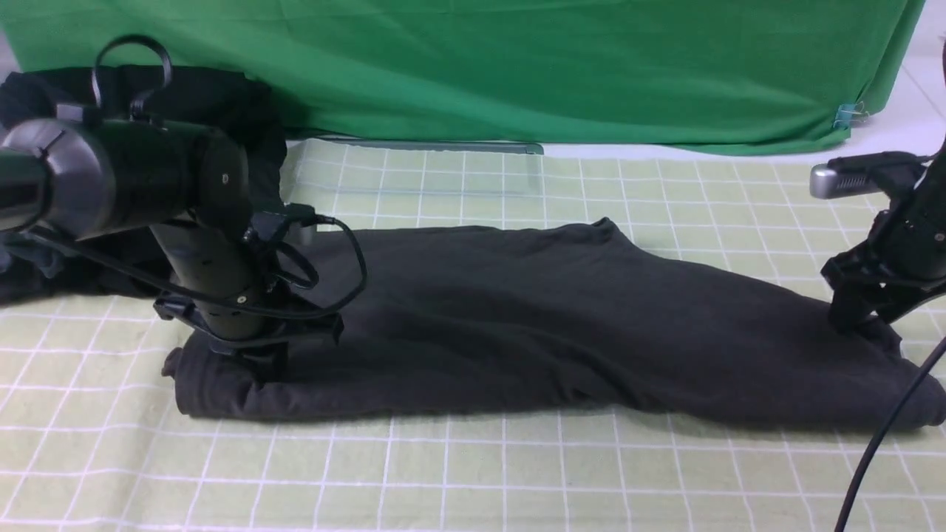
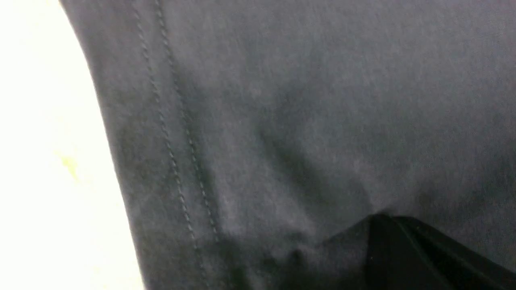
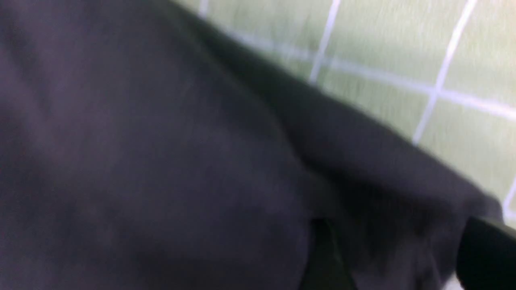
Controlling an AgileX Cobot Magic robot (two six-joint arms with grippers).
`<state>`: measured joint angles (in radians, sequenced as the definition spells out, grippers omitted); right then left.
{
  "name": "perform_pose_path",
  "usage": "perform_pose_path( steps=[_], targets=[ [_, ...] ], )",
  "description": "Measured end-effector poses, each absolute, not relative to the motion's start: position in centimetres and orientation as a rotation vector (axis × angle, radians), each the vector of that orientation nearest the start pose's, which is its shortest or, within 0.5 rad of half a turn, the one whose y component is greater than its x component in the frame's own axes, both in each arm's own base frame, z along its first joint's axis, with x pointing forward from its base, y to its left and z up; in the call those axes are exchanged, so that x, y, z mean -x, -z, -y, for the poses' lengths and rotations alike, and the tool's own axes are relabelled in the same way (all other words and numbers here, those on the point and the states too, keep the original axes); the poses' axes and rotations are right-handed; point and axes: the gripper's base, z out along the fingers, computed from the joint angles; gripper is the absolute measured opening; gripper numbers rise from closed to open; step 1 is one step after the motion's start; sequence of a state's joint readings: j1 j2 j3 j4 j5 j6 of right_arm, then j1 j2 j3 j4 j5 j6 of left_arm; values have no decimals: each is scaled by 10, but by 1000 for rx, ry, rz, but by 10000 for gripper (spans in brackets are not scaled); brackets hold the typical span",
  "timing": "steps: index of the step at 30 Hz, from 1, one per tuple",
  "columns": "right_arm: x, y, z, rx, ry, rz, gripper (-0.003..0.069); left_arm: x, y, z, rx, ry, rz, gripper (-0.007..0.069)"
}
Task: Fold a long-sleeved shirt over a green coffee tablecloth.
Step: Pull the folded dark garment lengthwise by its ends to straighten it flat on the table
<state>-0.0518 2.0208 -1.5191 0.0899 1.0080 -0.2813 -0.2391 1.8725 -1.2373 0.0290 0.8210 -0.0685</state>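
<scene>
Left pincer point(image 1: 259, 368) clenched on long-sleeved shirt point(image 1: 517, 325) near surface's left edge; right pincer point(image 1: 859, 322) splayed, gripping nothing. Risks lopsided lift, rucking green coffee tablecloth point(image 1: 473, 473).

Your left gripper point(image 1: 262, 366), lower left of the front view, has its fingertips sunk in the long-sleeved shirt point(image 1: 517, 325), so you cannot see the jaws. It seems to pinch the fabric. The right arm point(image 1: 913, 222) is cut off by the right edge, and the tips of the right gripper point(image 1: 861, 325) are open just over the cloth. The right wrist view is smeared with blur. In the left wrist view the green coffee tablecloth point(image 2: 40, 161) is washed out to white.
</scene>
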Motion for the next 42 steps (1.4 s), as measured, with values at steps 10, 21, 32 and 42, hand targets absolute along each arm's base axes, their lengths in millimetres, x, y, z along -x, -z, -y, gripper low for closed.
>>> perform_pose_path(
  steps=[10, 21, 32, 42],
  targets=[
    [-414, -162, 12, 243, -131, -3020, 162, -355, -180, 85, -260, 15, -2923, -3],
    [-426, -191, 22, 191, -92, -2936, 24, -353, -180, 85, -255, 19, -2942, -3],
    [-443, -182, 26, 190, -35, -2837, 55, -353, -179, 85, -254, 19, -2952, -3],
    [-443, -214, 34, 142, 75, -2881, 246, -349, -189, 83, -214, 22, -2951, -3]
  ],
)
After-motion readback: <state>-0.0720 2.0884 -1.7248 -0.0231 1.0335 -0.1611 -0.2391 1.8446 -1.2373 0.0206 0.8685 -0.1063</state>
